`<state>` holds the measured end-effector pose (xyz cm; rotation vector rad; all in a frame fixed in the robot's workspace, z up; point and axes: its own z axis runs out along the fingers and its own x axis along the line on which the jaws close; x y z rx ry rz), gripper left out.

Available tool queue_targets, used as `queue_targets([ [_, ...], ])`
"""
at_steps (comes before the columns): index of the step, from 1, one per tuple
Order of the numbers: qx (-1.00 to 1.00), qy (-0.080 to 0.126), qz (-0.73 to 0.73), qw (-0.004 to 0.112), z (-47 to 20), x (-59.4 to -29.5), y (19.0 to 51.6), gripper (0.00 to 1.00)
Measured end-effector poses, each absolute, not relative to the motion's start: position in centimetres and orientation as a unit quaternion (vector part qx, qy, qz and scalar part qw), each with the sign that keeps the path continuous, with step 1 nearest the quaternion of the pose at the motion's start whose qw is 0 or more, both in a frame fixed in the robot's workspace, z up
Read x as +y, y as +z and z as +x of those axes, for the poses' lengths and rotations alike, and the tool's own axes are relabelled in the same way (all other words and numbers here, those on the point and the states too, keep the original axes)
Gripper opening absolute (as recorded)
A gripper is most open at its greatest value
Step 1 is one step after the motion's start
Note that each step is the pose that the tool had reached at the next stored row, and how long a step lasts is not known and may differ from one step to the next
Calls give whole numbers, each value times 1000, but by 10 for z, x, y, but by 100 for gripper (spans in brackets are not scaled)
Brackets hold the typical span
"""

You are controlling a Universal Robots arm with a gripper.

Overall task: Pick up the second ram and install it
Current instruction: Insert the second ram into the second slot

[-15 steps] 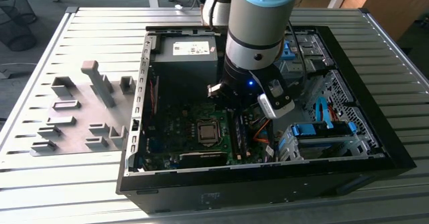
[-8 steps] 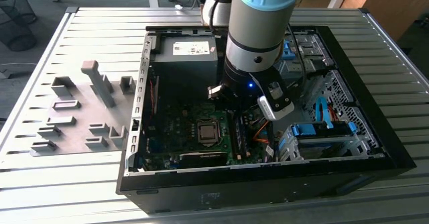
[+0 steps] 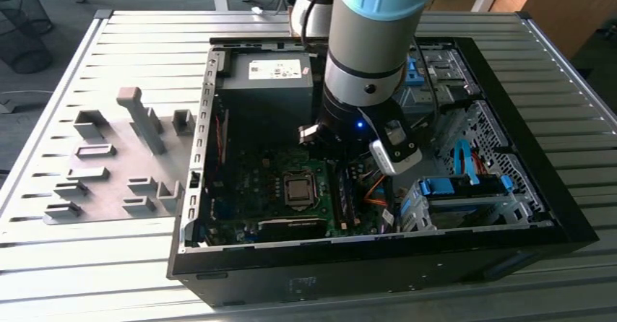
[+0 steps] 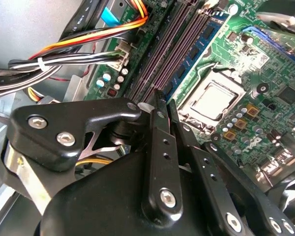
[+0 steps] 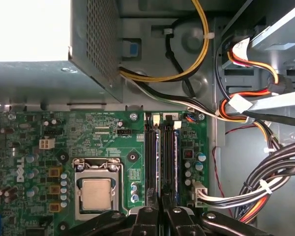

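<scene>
Gripper [image 4: 162, 98] with jaws closed, empty, above the motherboard [image 5: 108, 142]; the second ram [image 5: 176, 152] sits in its slot beside the processor socket [image 5: 96, 194].

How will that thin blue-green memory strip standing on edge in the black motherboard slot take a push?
Thin blue-green memory strip: likely stiff lengthwise but fragile sideways, being so thin. Probably light. Held on edge in the long black slot, it shouldn't tip.

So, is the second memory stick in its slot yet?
Cannot tell. One blue stick stands in a slot; the gripper hovers over the slots beside it, and whether it holds another is hidden.
</scene>
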<state>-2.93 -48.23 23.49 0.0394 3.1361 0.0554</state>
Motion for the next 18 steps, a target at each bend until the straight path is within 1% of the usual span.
queue_targets([
  [6,1000,18,13,2,-29,-483,226,14],
  [18,1000,18,14,2,-29,-483,219,14],
])
